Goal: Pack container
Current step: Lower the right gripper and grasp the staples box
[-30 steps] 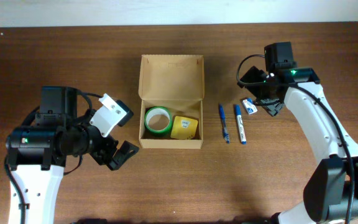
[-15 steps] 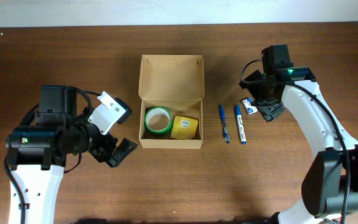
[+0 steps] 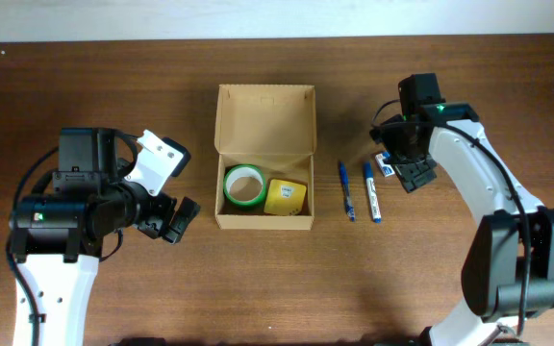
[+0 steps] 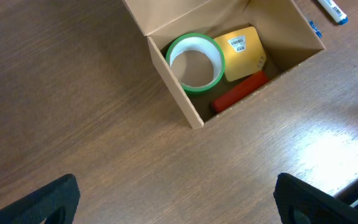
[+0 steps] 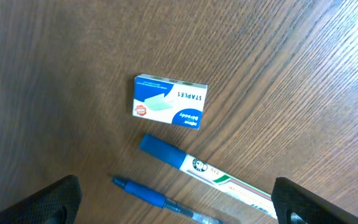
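The tan cardboard container (image 3: pixel 264 120) stands open mid-table, its flap lid folded back. Inside lie a green tape roll (image 3: pixel 243 185), a small yellow box (image 3: pixel 285 197) and, in the left wrist view, a red item (image 4: pixel 240 91). My left gripper (image 3: pixel 173 219) is open and empty, left of the container (image 4: pixel 185 106). My right gripper (image 3: pixel 410 171) is open and empty above a blue-and-white staples box (image 5: pixel 169 101), a blue-capped marker (image 5: pixel 197 166) and a blue pen (image 5: pixel 160 200). In the overhead view the marker (image 3: pixel 370 191) and pen (image 3: pixel 345 189) lie right of the container.
The dark wooden table (image 3: pixel 277 279) ends at a pale wall along the far edge. Cables hang from both arms.
My left gripper has drawn back to the left, away from the container. My right gripper has moved down over the staples box.
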### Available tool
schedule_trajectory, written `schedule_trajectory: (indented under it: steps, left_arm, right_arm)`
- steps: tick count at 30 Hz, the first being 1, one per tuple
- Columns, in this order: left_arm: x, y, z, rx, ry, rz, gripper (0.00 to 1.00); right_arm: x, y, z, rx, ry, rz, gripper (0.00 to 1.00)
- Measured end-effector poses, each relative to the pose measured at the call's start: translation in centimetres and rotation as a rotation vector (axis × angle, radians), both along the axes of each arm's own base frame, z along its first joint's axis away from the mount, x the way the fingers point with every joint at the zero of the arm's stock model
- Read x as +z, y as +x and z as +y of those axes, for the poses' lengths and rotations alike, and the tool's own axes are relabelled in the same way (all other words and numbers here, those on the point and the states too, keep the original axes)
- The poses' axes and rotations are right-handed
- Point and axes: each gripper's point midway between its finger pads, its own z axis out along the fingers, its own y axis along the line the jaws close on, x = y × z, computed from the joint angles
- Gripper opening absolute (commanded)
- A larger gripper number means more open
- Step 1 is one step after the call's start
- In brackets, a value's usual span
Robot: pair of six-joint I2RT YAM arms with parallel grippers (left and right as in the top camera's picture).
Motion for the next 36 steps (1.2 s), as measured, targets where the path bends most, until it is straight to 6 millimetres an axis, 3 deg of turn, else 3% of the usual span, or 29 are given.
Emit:
schedule_trajectory:
  steps: [14,22,32,36]
  left_arm:
    - [0.0,0.0,0.0,0.001,0.002,0.0,1.0]
    - [0.0,0.0,0.0,0.001,0.002,0.0,1.0]
    - [0.0,0.0,0.0,0.001,0.003,0.0,1.0]
    - [0.0,0.0,0.0,0.002,0.003,0.0,0.99]
  right_arm:
    - [-3.7,2.3,0.3,-0.035,0.01,0.019,0.99]
    - [-4.2,4.2,0.5,-0.035,0.013,0.024,1.0]
    - [-5.2,3.0,-1.1,-0.066,0.01,0.097,0.99]
    - [-5.3,3.0,-1.6,-0.068,0.009,0.098,0.94]
